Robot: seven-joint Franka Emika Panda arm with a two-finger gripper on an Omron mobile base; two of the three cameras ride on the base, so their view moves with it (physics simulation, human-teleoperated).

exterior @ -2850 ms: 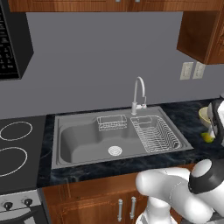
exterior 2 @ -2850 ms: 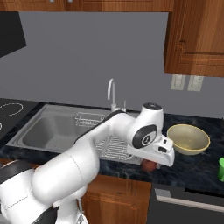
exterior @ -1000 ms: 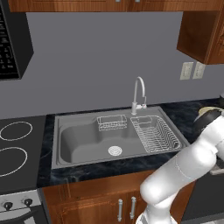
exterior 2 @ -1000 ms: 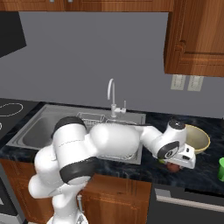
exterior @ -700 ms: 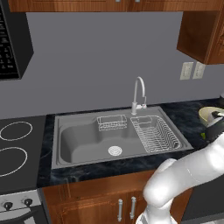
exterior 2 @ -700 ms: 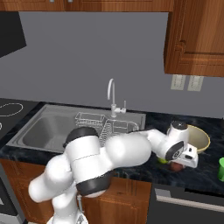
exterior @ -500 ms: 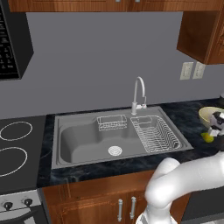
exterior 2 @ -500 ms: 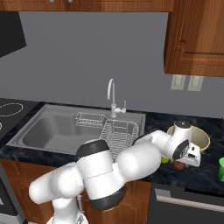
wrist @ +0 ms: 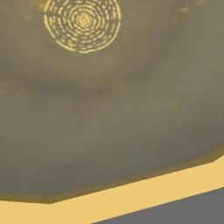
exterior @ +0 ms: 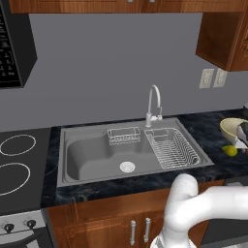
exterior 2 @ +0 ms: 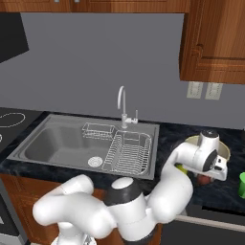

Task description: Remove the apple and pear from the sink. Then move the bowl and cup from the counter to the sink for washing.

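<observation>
Where the grey back wall [exterior: 111, 63] meets the brown wooden upper cabinets [exterior 2: 215, 40], a pair of pale outlets [exterior: 213, 78] sits on the wall to the right of the sink, and a dark appliance [exterior: 14, 46] hangs at the far left above the black stovetop [exterior: 19, 164] with its white ring burners. Below runs the counter [exterior: 203, 128], dark speckled stone over brown cabinet doors [exterior: 106, 225] with metal handles. Set into it is the sink [exterior: 87, 155], a wide grey basin with a round drain [exterior: 127, 167], a large wire rack [exterior: 172, 147] in its right part, a small wire basket [exterior: 123, 136] at the back and a curved chrome faucet [exterior: 154, 104] behind; no fruit lies in the basin. On the counter to the right of the sink stands the bowl [exterior 2: 225, 149], pale yellow-tan, and the white arm reaches over to it so that the gripper [exterior: 240, 131] hangs at the bowl's rim; the hand view looks close into the bowl's speckled inside with its ring pattern. Whether the jaws are apart or gripping cannot be told from these views. The pear [exterior: 230, 150] lies on the counter just in front of the bowl, the apple [exterior 2: 205, 179] near it under the arm's wrist, and the cup [exterior 2: 241, 184] stands at the right edge.
</observation>
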